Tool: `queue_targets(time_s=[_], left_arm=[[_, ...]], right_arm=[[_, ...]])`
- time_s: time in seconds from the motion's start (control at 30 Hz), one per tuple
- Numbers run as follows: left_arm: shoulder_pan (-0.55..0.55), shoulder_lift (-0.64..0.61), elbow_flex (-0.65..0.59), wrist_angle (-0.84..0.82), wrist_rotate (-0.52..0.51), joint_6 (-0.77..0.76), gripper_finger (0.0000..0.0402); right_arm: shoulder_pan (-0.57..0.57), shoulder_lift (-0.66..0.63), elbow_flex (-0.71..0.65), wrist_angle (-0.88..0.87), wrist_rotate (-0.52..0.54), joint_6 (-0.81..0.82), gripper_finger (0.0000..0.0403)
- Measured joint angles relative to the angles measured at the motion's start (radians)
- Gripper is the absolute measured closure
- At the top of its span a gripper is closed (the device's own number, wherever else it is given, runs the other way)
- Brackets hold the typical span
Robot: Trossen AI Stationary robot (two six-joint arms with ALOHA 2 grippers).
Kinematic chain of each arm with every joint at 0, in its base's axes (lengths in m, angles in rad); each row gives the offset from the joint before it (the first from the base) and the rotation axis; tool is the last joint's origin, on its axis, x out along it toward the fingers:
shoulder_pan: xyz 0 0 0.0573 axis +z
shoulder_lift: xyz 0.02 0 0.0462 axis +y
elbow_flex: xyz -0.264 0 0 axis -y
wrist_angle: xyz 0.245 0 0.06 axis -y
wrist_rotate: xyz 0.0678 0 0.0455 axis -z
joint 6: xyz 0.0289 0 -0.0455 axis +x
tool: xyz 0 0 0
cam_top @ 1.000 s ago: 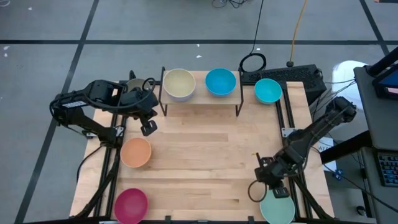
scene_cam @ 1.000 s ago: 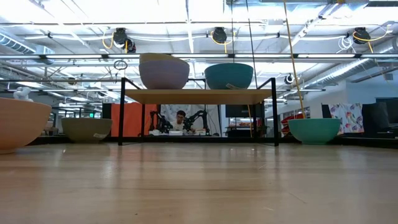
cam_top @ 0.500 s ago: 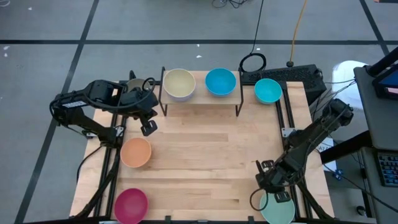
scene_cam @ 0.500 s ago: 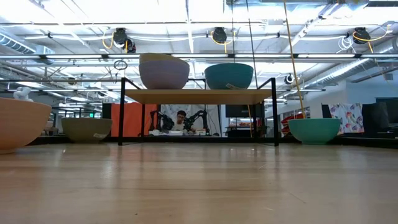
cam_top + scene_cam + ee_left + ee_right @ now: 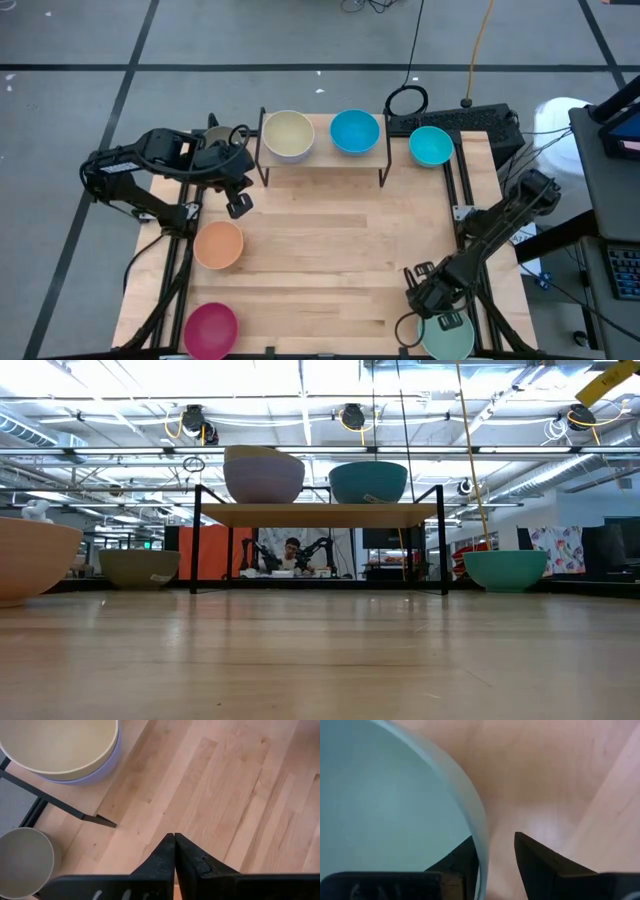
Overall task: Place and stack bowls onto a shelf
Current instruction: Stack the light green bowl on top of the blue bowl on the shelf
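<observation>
A mint green bowl [image 5: 452, 338] sits on the table's near right corner. My right gripper [image 5: 492, 845] is open over the bowl's far-left rim, one finger inside and one outside. My left gripper [image 5: 238, 207] hangs shut above the table near the shelf's left end. The shelf [image 5: 322, 157] at the far edge carries a pale yellow bowl [image 5: 288, 134] nested in a periwinkle one [image 5: 263, 478], and a cyan bowl [image 5: 354, 131]. On the table rest another cyan bowl [image 5: 431, 146], an orange bowl [image 5: 219, 245], a magenta bowl [image 5: 210, 330] and an olive-grey bowl [image 5: 25, 862]. My right gripper comes from above, pointing steeply down, and straddles the mint green bowl's rim [image 5: 479, 832]. One finger [image 5: 462, 855] is inside the bowl and the other [image 5: 532, 852] outside. Whether either finger touches the rim I cannot tell. The bowl rests upright on the table.
Black frame rails run along the table's left and right sides [image 5: 462, 190]. A keyboard [image 5: 455, 122] and cables lie beyond the far right corner. Bare wood [image 5: 330, 250] stretches across the table's middle. A person sits far behind the shelf in the low view [image 5: 290, 552].
My right gripper has gone down and toward the table's near edge, turning a little, until its open fingers stand on either side of the mint green bowl's rim. The bowl has not moved.
</observation>
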Motion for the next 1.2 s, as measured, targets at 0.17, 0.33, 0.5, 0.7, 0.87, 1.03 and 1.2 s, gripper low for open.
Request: queue_targets(time_s=[0.17, 0.33, 0.5, 0.7, 0.87, 1.03, 1.2], left_arm=[[0.0, 0.0, 0.0, 0.0, 0.0, 0.0, 0.0383], [0.0, 0.0, 0.0, 0.0, 0.0, 0.002, 0.0395], [0.0, 0.0, 0.0, 0.0, 0.0, 0.006, 0.0391], [0.0, 0.0, 0.0, 0.0, 0.0, 0.025, 0.0386], [0.0, 0.0, 0.0, 0.0, 0.0, 0.042, 0.0397], [0.0, 0.0, 0.0, 0.0, 0.0, 0.053, 0.0384], [0.0, 0.0, 0.0, 0.0, 0.0, 0.08, 0.039]], right_arm=[[0.0, 0.01, 0.0, 0.03, 0.0, -0.039, 0.0339], [-0.001, 0.01, 0.0, 0.029, 0.004, -0.033, 0.0395], [-0.013, 0.005, 0.0, 0.029, 0.001, -0.023, 0.04], [-0.09, 0.005, 0.04, -0.068, 0.088, -0.065, 0.0401], [-0.196, 0.005, 0.134, -0.262, 0.161, -0.11, 0.0402], [-0.32, 0.005, 0.269, -0.395, 0.227, -0.153, 0.0402], [-0.447, 0.005, 0.42, -0.484, 0.315, -0.161, 0.0402]])
